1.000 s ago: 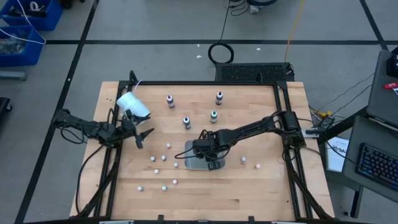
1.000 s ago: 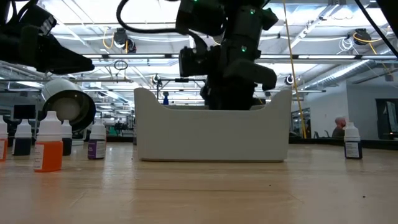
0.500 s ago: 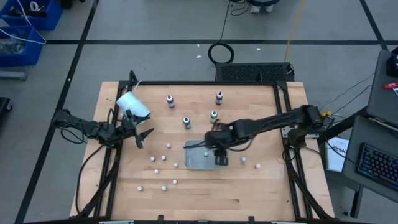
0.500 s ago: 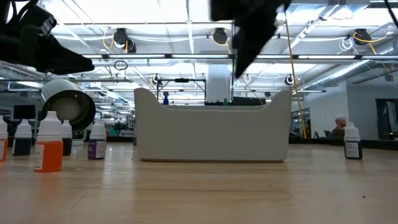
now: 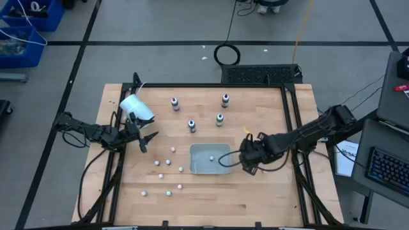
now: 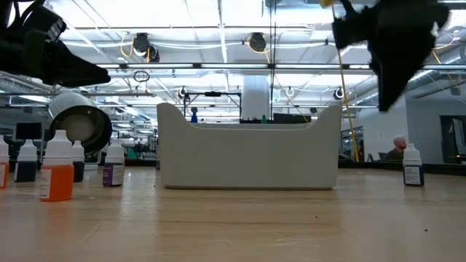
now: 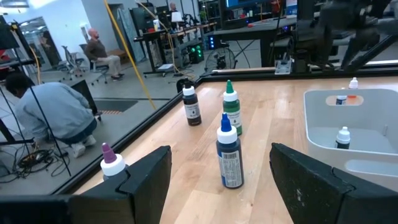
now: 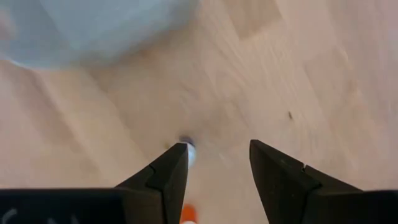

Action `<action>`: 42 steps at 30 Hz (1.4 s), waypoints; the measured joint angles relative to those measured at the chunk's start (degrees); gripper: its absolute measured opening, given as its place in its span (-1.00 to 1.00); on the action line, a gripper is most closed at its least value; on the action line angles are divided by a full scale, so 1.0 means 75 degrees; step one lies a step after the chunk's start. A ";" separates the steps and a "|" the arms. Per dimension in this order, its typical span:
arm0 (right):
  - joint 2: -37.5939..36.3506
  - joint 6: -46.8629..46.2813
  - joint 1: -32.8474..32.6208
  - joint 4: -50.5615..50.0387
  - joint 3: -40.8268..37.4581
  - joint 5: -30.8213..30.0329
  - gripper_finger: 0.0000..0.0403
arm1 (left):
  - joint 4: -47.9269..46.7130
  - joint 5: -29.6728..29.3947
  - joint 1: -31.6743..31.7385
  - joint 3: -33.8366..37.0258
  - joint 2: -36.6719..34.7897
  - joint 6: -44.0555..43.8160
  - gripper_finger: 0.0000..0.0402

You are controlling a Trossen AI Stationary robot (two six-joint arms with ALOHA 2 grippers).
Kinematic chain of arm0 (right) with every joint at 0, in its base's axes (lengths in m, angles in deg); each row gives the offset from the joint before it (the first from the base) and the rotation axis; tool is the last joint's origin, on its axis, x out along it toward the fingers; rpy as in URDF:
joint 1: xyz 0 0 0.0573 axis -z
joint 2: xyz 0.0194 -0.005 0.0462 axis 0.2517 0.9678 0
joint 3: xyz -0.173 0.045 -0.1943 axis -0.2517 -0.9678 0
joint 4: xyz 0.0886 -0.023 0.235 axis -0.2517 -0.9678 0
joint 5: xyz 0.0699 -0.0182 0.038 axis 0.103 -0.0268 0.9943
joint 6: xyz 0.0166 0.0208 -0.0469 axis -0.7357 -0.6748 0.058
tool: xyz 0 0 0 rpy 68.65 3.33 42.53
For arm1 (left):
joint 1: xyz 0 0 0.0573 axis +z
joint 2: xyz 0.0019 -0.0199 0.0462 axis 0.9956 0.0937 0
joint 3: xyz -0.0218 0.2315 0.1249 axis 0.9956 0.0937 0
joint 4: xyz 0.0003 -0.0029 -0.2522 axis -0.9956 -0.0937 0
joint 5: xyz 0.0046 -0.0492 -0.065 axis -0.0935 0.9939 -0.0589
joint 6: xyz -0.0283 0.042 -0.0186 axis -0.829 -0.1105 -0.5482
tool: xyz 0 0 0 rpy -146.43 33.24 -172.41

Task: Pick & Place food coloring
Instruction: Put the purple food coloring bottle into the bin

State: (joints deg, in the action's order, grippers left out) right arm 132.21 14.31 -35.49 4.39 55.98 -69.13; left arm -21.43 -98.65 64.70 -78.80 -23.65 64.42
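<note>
Four food coloring bottles stand upright on the table's far half: pink, dark, blue and green. The left wrist view shows the blue one and the green one. My right gripper hangs open, pointing down over bare wood just right of the grey tray. A tiny white-capped bottle shows blurred below its fingers. My left gripper waits open at the table's left edge, beside the white cup.
One small white-capped bottle stands inside the tray, also visible in the left wrist view. More small white-capped things lie scattered left of the tray and to its right. Small bottles line the low view's left.
My right gripper has risen out of the tray and swung toward the table's right edge; it now hangs just right of the tray. A small white-capped bottle shows in the tray where the gripper stood. The left arm has kept still.
</note>
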 joint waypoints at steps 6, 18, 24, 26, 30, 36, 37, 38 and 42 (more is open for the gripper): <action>-0.0019 -0.0296 -0.0087 0.1102 -0.1006 0.0307 -0.21 | 0.0003 0.0002 0.0000 0.0000 -0.0003 -0.0178 0.36; -0.0022 -0.0465 -0.0087 0.1651 -0.1295 0.0699 -0.21 | 0.0003 0.0002 0.0000 0.0000 -0.0003 -0.0192 0.36; 0.0178 -0.0509 -0.0087 0.1695 -0.1295 0.0864 -0.21 | 0.0000 0.0003 0.0000 0.0000 -0.0001 -0.0192 0.36; 0.0251 -0.0442 -0.0086 0.1711 -0.1298 0.0863 -0.21 | 0.0000 0.0003 0.0001 0.0000 0.0000 -0.0191 0.36; 0.0287 -0.0430 -0.0078 0.1730 -0.1298 0.0862 -0.21 | -0.0001 0.0000 0.0003 0.0000 -0.0003 -0.0189 0.36; 0.0287 -0.0489 -0.0078 0.1724 -0.1298 0.0862 -0.21 | -0.0006 0.0003 0.0003 0.0000 -0.0003 -0.0189 0.36; 0.0286 -0.0496 -0.0078 0.1743 -0.1317 0.0862 -0.21 | -0.0003 0.0000 0.0000 0.0000 0.0000 -0.0189 0.36; 0.0284 -0.0541 -0.0078 0.1775 -0.1358 0.0862 -0.21 | -0.0004 0.0002 0.0000 0.0000 -0.0002 -0.0189 0.36; 0.0284 -0.0747 -0.0078 0.1798 -0.1618 0.1049 -0.21 | -0.0003 0.0003 0.0002 0.0000 -0.0003 -0.0189 0.36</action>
State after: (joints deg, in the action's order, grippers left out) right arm 134.34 8.71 -36.07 17.88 43.84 -61.26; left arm -21.46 -98.62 64.72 -78.80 -23.67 63.00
